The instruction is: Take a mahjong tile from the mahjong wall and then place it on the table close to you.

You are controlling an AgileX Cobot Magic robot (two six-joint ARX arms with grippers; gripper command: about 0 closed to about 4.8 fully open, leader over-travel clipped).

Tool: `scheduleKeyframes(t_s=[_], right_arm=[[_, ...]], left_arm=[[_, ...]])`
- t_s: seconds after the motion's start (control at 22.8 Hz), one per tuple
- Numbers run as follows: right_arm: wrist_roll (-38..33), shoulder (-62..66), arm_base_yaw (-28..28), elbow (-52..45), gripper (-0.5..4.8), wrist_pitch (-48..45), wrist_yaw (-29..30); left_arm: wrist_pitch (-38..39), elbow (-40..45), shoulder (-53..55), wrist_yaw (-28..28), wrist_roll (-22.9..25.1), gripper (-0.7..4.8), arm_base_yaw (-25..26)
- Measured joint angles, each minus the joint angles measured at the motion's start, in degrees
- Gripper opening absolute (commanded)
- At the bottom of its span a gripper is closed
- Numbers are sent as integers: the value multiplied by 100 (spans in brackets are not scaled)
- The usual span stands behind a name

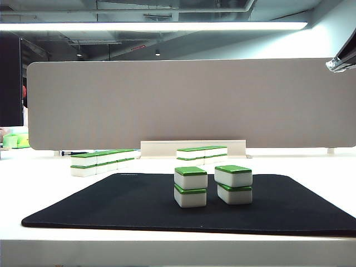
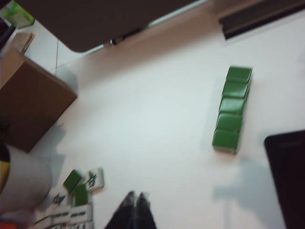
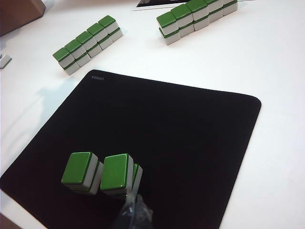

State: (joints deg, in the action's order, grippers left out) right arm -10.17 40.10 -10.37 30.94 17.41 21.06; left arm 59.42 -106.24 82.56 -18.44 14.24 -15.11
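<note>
- Left gripper (image 2: 136, 202): fingers pressed together, nothing between them. It hangs above bare white table (image 2: 157, 124), seen only in the left wrist view.
- Loose tiles (image 2: 78, 193) lie scattered on the table far below the left gripper, some green side up, some showing marked faces. A brown box (image 2: 31, 102) stands farther off, and a pale rounded object (image 2: 21, 183) sits close to the loose tiles.
- Mahjong wall (image 2: 232, 109): a straight row five columns long, green tops up, well apart from the left gripper. Its long axis runs away from the gripper's side of the table toward the grey partition (image 2: 105, 19), parallel to the near edge of the black mat (image 2: 288, 176), which lies just beside the row's closer end.
- In the exterior view the same wall (image 1: 103, 161) sits on the table (image 1: 311, 161) off the mat's (image 1: 139, 206) left rear corner, stacked two high, its long axis receding obliquely toward the partition (image 1: 167, 100).
- Right gripper (image 3: 135, 212): dark fingertips appear closed together, holding nothing. It hovers over the mat's (image 3: 181, 138) near part.
- Two two-tile stacks (image 3: 102, 174) stand side by side on the mat, well below and to the left of the right gripper.
- A second tile row (image 3: 195, 19) rests on the table beyond the mat's far edge; the mahjong wall (image 3: 88, 44) lies off the mat's other far corner.
</note>
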Motion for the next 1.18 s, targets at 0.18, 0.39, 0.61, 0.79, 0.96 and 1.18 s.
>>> scheduleKeyframes(t_s=[0.18,0.39,0.61,0.79,0.96,1.18], right_arm=[[0,0,-4,0,-1,0,-2],[2,0,-7,0,-1,0,0],[0,0,-11,0,-1,2,-2],[0,0,-9,0,-1,0,0],[0,2,-9,0,-1,0,-2],[0,2,-9,0,-1,0,-2]], left_arm=[[-1622,1666,-918,304,-411,-6,304],[-3158,4236,-2192,337,-901,-6,595],[-4566,6627,-3692,328,-1178,-6,741],[-5289,8277,-5038,337,-1589,-6,946],[-5521,9359,-6227,503,-2096,-6,1436],[-5576,10039,-7200,774,-2310,-6,1749]])
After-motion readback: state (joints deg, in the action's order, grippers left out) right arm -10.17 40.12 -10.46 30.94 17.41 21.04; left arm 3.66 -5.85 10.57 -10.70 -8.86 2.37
